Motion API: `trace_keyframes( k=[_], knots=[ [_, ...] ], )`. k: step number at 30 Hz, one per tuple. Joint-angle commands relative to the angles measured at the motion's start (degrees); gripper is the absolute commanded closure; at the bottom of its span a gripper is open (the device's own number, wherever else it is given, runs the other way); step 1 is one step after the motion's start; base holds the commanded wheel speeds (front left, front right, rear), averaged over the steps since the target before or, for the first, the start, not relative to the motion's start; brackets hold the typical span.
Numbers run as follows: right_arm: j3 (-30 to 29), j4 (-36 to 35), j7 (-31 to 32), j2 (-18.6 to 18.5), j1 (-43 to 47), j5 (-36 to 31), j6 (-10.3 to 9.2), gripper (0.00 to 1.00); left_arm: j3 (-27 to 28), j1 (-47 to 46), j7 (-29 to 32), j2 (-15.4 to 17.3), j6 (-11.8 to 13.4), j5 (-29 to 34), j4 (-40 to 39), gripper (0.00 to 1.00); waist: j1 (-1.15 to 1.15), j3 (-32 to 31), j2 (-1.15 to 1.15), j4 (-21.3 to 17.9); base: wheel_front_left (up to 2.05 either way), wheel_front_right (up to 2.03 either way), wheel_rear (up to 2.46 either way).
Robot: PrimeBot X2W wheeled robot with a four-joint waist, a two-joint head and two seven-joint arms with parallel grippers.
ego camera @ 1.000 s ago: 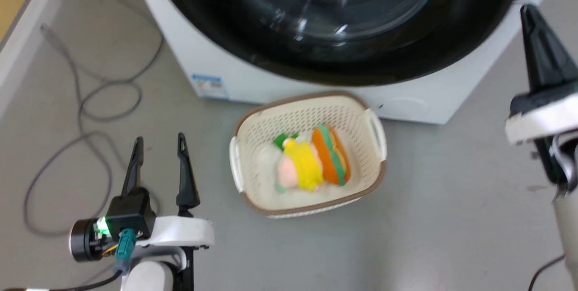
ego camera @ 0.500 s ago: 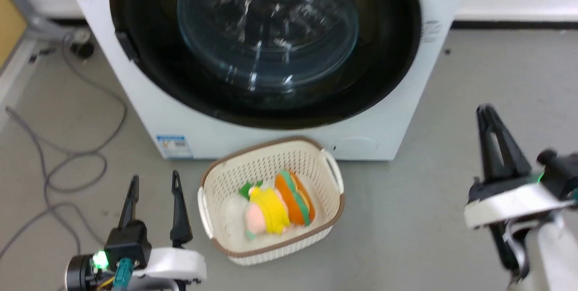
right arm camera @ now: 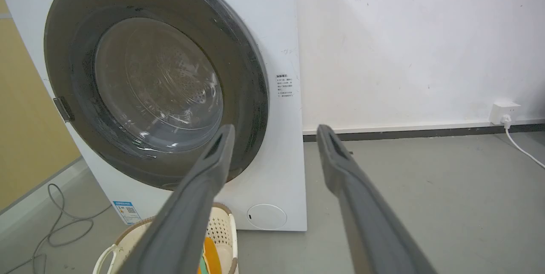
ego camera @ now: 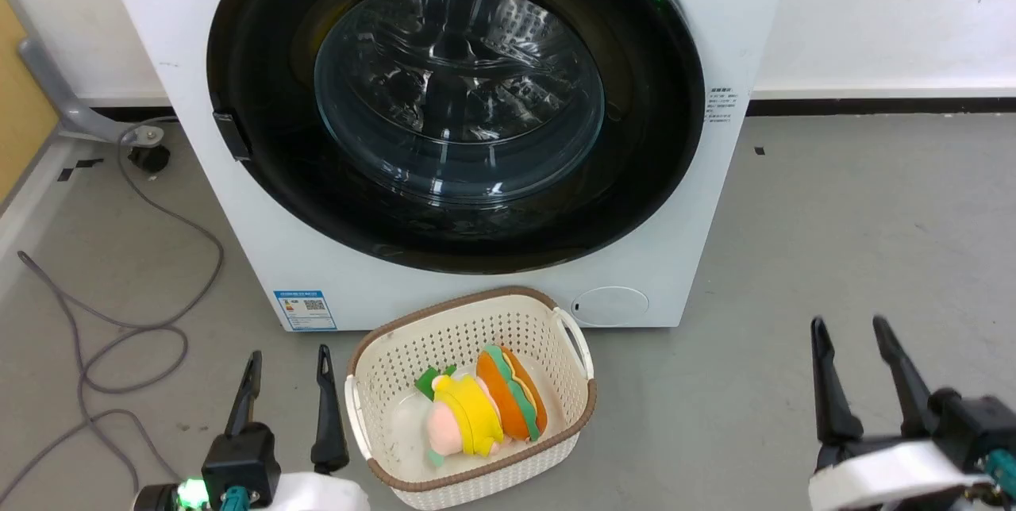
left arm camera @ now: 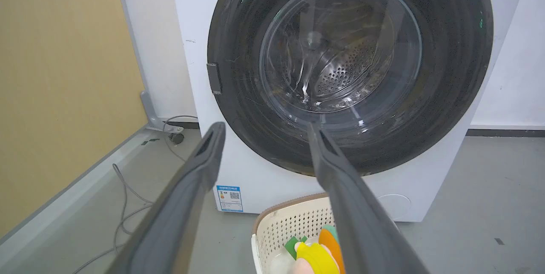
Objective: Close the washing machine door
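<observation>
Both left hand (ego camera: 289,352) and right hand (ego camera: 848,322) gape empty before the washing machine door (ego camera: 456,98).

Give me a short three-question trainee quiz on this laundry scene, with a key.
1. True or false: the washing machine door stands wide open.
2. What lies in the cream basket on the floor? A) plush toys B) folded towels C) bottles
3. Fill in: the left gripper and the right gripper are both ____ and hold nothing.
Key: 1 false, it sits shut against the washing machine; 2 A; 3 open.
</observation>
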Motion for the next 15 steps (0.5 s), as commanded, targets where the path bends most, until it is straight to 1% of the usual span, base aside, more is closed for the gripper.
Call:
trace_keyframes(
  k=[1,5,6,15],
  knots=[
    [-0.1,-0.5,-0.3,0.4,1.0,-0.1,-0.05,0.00,0.0,0.8,-0.2,0.0,-0.2,0.4,0.2,0.00,0.01,-0.1,0.00,0.0,0.00,0.00,0.00],
    [0.3,-1.3,-0.3,0.5,2.6,-0.5,-0.05,0.00,-0.3,1.2,-0.2,0.0,-0.3,0.0,0.3,0.00,0.01,-0.6,0.00,-0.1,0.00,0.00,0.00],
    [0.3,-1.4,-0.3,0.6,2.7,-0.4,-0.05,1.00,-0.4,1.2,-0.2,0.0,-0.3,-0.1,0.3,1.00,0.01,-0.7,0.00,0.0,0.00,0.00,0.00],
    [0.4,-1.3,0.7,0.3,2.0,-0.6,0.00,1.00,-0.1,0.5,0.7,0.0,-0.5,0.0,0.0,1.00,0.01,-0.6,0.00,0.1,0.00,0.00,0.00]
  ],
)
